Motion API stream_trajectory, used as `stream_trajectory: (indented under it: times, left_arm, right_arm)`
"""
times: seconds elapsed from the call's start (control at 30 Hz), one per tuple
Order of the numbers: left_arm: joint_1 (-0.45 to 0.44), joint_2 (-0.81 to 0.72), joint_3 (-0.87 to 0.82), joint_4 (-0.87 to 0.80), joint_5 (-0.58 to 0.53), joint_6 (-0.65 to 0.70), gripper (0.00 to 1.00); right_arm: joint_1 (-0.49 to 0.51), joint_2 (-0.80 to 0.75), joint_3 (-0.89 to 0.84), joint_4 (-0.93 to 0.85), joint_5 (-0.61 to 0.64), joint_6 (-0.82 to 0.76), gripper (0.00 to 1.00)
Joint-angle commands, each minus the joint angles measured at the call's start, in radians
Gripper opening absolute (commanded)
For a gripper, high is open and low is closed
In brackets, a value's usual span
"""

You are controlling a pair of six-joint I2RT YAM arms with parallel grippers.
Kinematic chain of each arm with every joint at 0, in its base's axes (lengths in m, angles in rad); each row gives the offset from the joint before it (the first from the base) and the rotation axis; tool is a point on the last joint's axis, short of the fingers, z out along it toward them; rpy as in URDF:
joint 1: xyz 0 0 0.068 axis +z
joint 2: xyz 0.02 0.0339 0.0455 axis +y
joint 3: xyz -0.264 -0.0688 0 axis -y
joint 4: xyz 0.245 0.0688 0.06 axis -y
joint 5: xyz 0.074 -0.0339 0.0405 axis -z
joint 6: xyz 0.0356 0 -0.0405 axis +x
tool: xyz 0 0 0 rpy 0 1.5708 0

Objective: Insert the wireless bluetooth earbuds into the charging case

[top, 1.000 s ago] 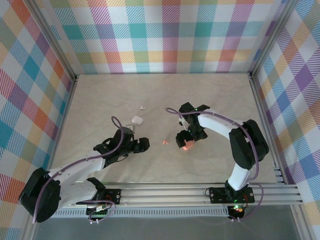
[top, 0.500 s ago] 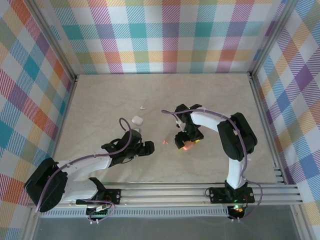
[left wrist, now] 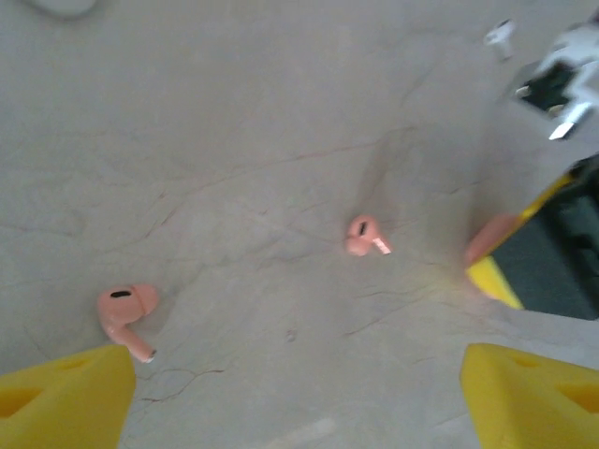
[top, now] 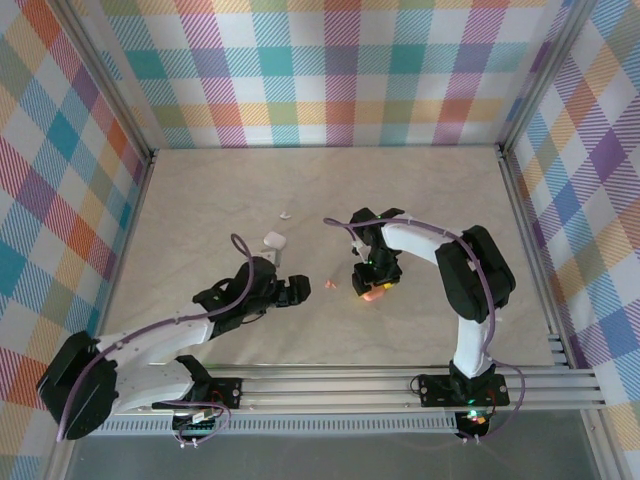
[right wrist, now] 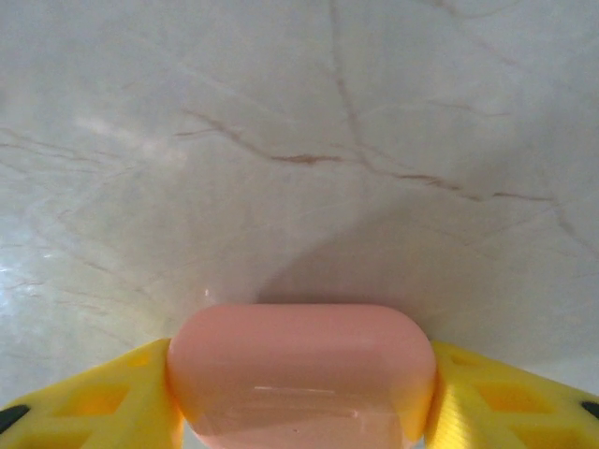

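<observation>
Pinching, right end effector: both yellow fingers press against the sides of the pink charging case. The frame cuts off the case's lower part, so whether it rests on the surface or hangs clear cannot be told.
Left end effector: spread wide with nothing between the fingers, and just their yellow tips poke in at the bottom corners.
Pink earbuds: one lies just ahead of a left fingertip and the other farther on, toward the right arm. Both lie loose on the surface, outside any case.
Blurred: a small white piece near the top right corner of the left wrist view is earbud-shaped but too soft to be sure.
From above: a single pink earbud sits between the left end effector and the right end effector, touching neither.
White charging case: just behind the left wrist, closed as far as can be seen.
White earbud: beyond that case, toward the back, apart from it.
Open room: the surface lies bare across the back and the right — metal rails and plaid walls close it in on three sides.
</observation>
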Motion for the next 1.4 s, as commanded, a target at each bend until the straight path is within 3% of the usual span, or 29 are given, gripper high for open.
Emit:
stream_trajectory:
  times: [0.0,0.2,0.37,0.63,0.93,1.17,1.37]
  left_arm:
    - [-0.015,-0.085,-0.013,0.080,0.061,0.093,0.86]
    - [-0.016,-0.149,0.026,0.194,0.157,0.233,0.85]
    - [-0.016,-0.094,0.138,0.241,0.183,0.290,0.86]
    - [-0.016,0.038,0.117,0.686,0.258,0.227,0.84]
    - [-0.015,0.106,0.199,0.683,0.312,0.291,0.70]
    - [-0.016,0.150,0.216,0.727,0.285,0.288,0.48]
    - [-0.016,0.158,0.213,0.740,0.241,0.269,0.30]
  right_arm:
    - [0.005,-0.073,0.052,-0.036,-0.093,0.083,0.52]
    - [0.004,-0.201,0.162,-0.014,-0.225,0.192,0.52]
    - [0.003,-0.301,0.203,0.059,-0.313,0.315,0.51]
    - [0.003,-0.395,0.234,0.186,-0.462,0.512,0.49]
    - [0.003,-0.468,0.227,0.221,-0.462,0.587,0.49]
    - [0.003,-0.489,0.165,0.332,-0.519,0.692,0.49]
    - [0.003,-0.507,0.158,0.317,-0.485,0.686,0.50]
